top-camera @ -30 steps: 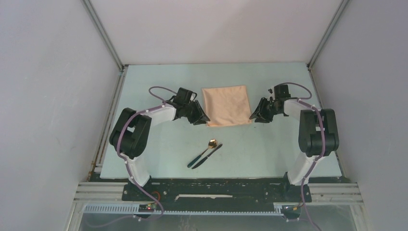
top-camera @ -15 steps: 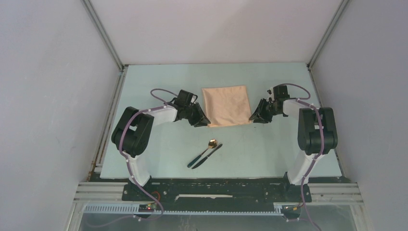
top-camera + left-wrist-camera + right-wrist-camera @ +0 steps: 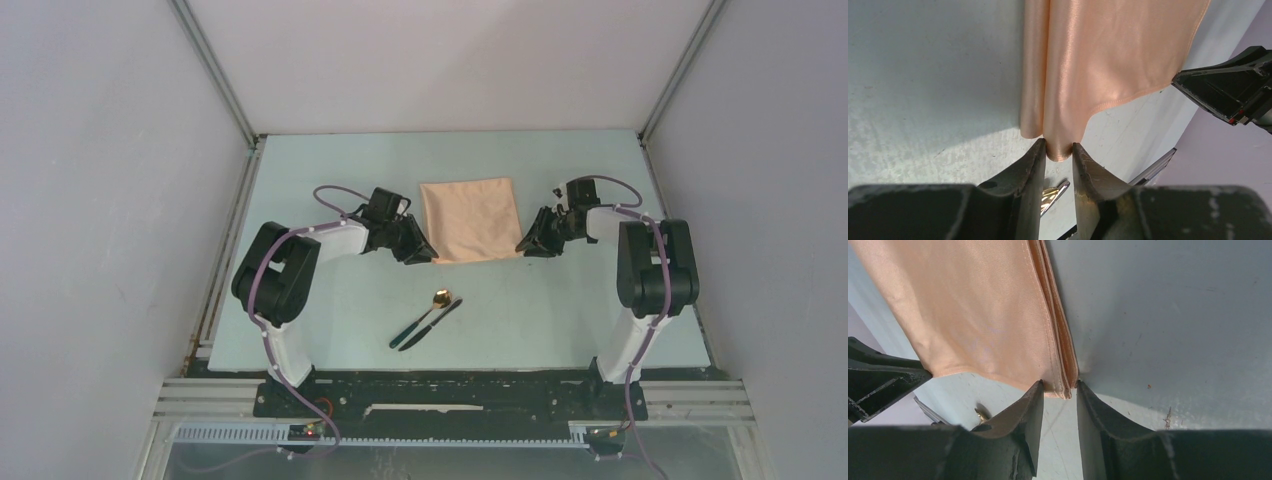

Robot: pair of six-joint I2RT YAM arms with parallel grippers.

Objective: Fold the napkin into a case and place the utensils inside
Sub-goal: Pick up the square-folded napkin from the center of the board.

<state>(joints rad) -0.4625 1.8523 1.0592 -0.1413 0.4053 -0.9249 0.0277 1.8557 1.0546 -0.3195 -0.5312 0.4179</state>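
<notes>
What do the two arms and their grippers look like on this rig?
The left arm and right arm match: white link shells between bulky black joint housings, each trailed by a thin purple cable. The left gripper and right gripper are black, each with two tapered, scuffed jaws narrowing to blunt tips. No markings are legible.

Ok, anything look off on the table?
Nothing stands out. The napkin lies flat and folded, the left gripper bracketing its near-left corner, the right gripper bracketing the near-right one. The spoon and knife lie together, clear of it.
</notes>
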